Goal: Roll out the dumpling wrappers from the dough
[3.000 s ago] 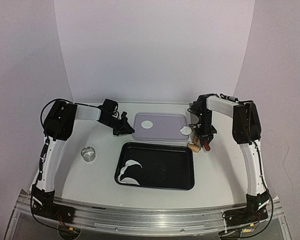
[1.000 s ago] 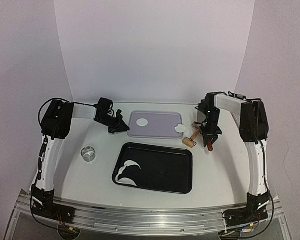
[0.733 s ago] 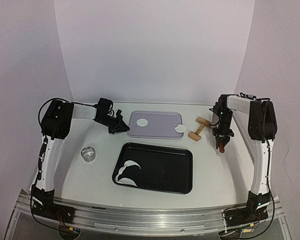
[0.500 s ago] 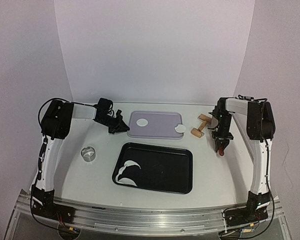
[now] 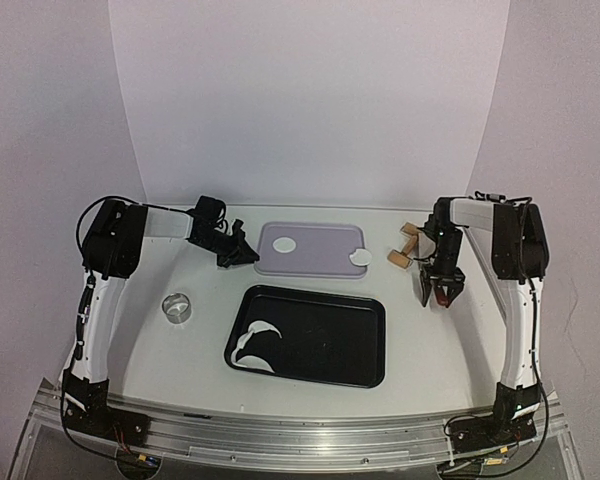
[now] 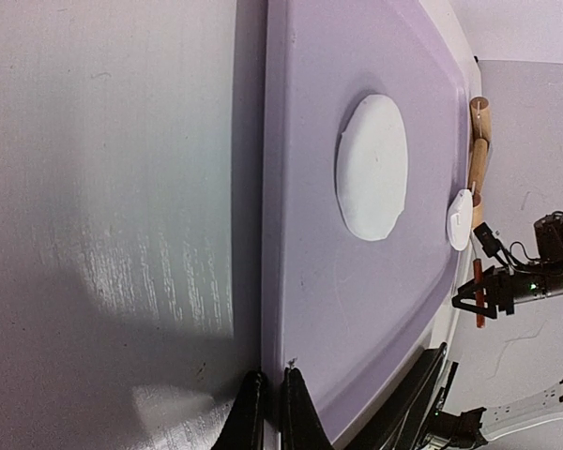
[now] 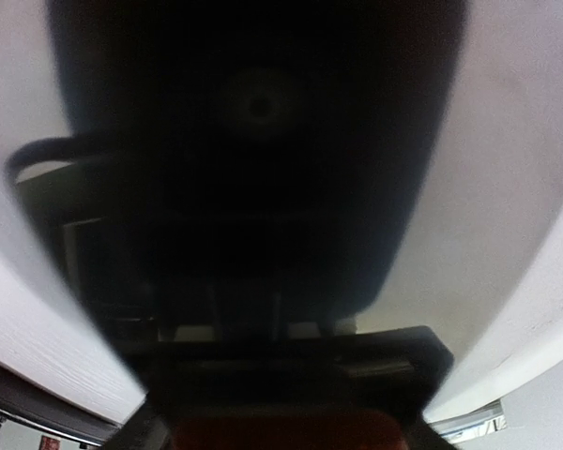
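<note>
From above, the left arm reached low across the desk (image 5: 430, 345), with the left claw (image 5: 242, 256) at the purple board's (image 5: 320, 262) left edge. The right arm stood elbow-high, and the right claw (image 5: 440, 294) pointed down beside the black tray (image 5: 325, 375), fingers apart. 2 dumpling wrappers (image 5: 286, 244) lay on the board, and the dough (image 5: 255, 344) scraps lay in the tray.

The left wrist view showed the left claw (image 6: 274, 417) nearly closed at the board's (image 6: 310, 309) rim.

The right wrist view was a dark blur.

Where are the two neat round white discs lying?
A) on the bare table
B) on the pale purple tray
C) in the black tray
B: both dumpling wrappers sit on the pale purple tray, one at its edge; the black tray holds only curved dough strips.
</note>
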### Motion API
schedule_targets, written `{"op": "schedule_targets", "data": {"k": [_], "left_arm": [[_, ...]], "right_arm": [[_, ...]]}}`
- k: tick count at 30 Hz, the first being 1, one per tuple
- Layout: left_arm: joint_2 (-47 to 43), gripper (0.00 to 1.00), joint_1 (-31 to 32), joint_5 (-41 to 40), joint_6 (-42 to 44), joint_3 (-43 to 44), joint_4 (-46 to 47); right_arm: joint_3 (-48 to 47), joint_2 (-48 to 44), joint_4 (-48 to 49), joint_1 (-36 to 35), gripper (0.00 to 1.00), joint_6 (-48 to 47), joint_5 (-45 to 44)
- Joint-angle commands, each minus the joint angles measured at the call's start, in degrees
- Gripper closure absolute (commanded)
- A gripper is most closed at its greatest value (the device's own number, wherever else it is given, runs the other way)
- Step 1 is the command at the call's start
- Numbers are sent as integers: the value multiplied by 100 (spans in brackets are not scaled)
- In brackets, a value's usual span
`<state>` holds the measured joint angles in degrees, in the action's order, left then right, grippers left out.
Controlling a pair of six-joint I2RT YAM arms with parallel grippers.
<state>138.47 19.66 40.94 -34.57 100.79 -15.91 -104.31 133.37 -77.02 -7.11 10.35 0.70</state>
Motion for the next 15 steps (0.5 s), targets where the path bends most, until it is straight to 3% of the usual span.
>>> {"op": "schedule_targets", "data": {"k": [1, 4, 8, 12, 15], "left_arm": [[-176, 98, -11, 83, -58, -92, 64], [-182, 97, -7, 98, -82, -101, 88], [-194, 97, -12, 105, -118, -102, 122], [-208, 97, -9, 126, -139, -99, 133], [-223, 97, -11, 131, -129, -103, 125]], "right_arm": [[-7, -754, -1592, -7, 32, 68, 58], [189, -1198, -1121, -8, 19, 259, 87], [1104, -1987, 163, -7, 15, 834, 429], [2100, -2430, 1326, -8, 16, 1402, 317], [2491, -2482, 1951, -9, 23, 1611, 311]]}}
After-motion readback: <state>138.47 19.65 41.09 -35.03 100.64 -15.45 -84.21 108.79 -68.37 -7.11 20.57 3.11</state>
